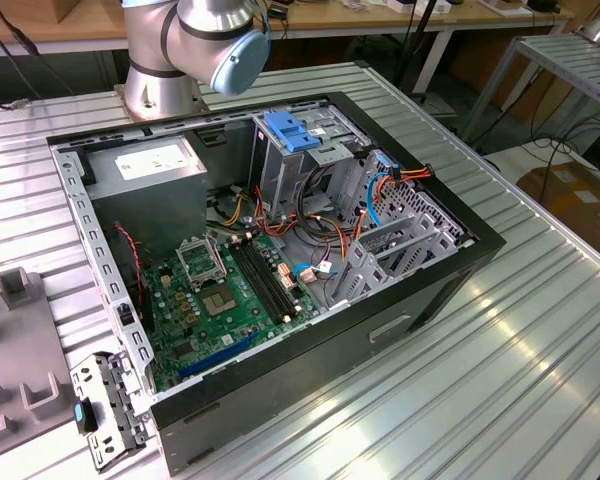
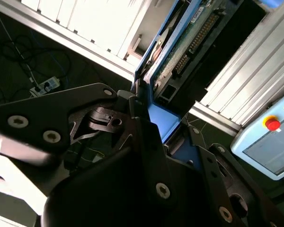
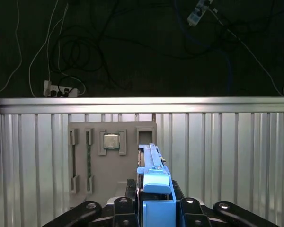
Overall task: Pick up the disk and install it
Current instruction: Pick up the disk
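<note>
We grip the flat, dark, blue-railed disk firmly in our closed black hand.
Its edges stand free over the ribbed metal desk, near a grey plastic tray.

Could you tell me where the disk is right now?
In the first wrist view the disk sits clamped in the gripper, above the ribbed table, near the grey tray carrying a processor chip.

Computer case on ribbed table
</note>
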{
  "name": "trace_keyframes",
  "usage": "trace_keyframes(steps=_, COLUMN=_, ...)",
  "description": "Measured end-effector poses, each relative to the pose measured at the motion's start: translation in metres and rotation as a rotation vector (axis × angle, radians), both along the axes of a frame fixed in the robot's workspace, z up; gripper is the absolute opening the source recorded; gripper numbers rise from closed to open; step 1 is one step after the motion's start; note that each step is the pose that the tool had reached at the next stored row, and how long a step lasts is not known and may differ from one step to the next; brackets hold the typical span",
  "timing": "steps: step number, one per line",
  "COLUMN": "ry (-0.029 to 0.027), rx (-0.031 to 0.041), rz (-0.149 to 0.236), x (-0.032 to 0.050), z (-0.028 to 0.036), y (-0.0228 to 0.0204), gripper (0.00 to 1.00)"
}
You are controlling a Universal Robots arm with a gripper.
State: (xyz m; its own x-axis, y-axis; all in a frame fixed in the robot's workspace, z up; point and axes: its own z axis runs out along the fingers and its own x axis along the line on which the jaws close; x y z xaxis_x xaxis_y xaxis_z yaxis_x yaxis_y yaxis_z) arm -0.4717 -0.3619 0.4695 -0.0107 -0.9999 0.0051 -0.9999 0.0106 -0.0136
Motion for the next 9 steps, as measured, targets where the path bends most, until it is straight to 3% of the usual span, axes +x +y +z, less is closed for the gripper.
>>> trace_keyframes(steps=9, ry=0.0003, rx=-0.0002, rz=0.000, x=0.0001, z=0.0178, y=0.0000, gripper=0.37)
